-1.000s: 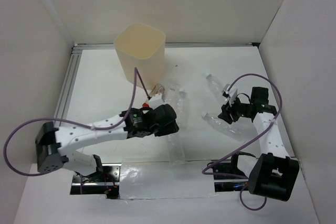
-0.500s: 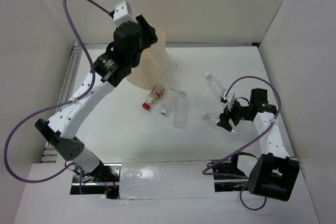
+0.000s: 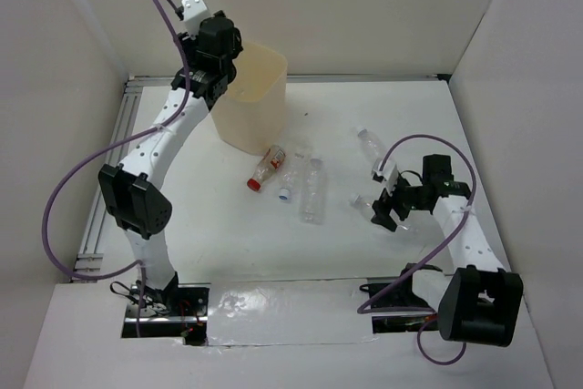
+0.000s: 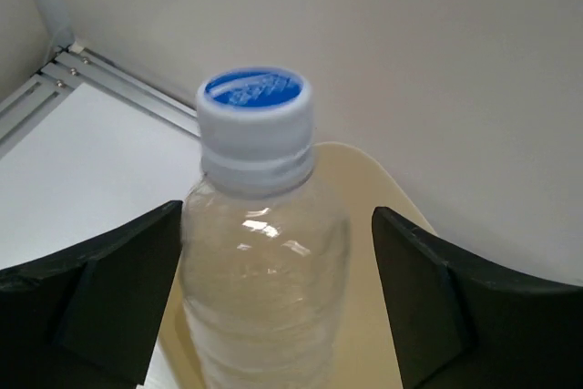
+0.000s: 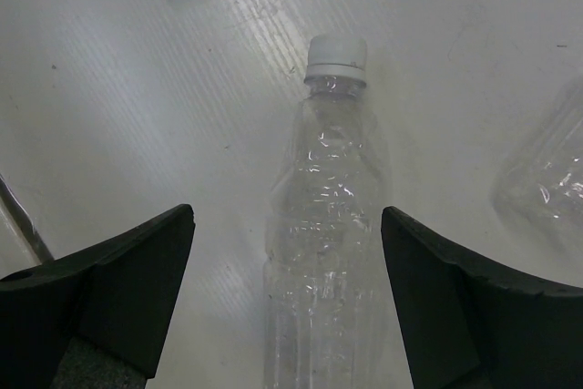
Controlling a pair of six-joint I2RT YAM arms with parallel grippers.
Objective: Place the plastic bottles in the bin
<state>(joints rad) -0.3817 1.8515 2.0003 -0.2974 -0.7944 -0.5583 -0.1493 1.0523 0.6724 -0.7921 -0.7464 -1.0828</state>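
My left gripper (image 3: 221, 68) is raised over the cream bin (image 3: 255, 107) at the back. Its jaws stand open. A clear plastic bottle (image 4: 264, 252) with a blue-topped white cap sits upright between the fingers (image 4: 100, 298), with a gap on its right side, above the bin's mouth (image 4: 373, 225). My right gripper (image 3: 384, 211) is low over the table at the right, open. It straddles a white-capped clear bottle (image 5: 328, 225) lying flat, without touching it. Three more bottles lie mid-table: a red-capped one (image 3: 264, 170), a blue-capped one (image 3: 293, 175) and another (image 3: 312, 190).
Another clear bottle (image 3: 370, 145) lies behind the right gripper. In the right wrist view, part of a bottle (image 5: 547, 189) shows at the right edge. White walls enclose the table, and an aluminium rail (image 3: 114, 161) runs along its left side.
The left arm swung up from the table to above the bin, carrying a bottle, and its jaws have opened. The right gripper opened and shifted slightly towards me over its bottle.
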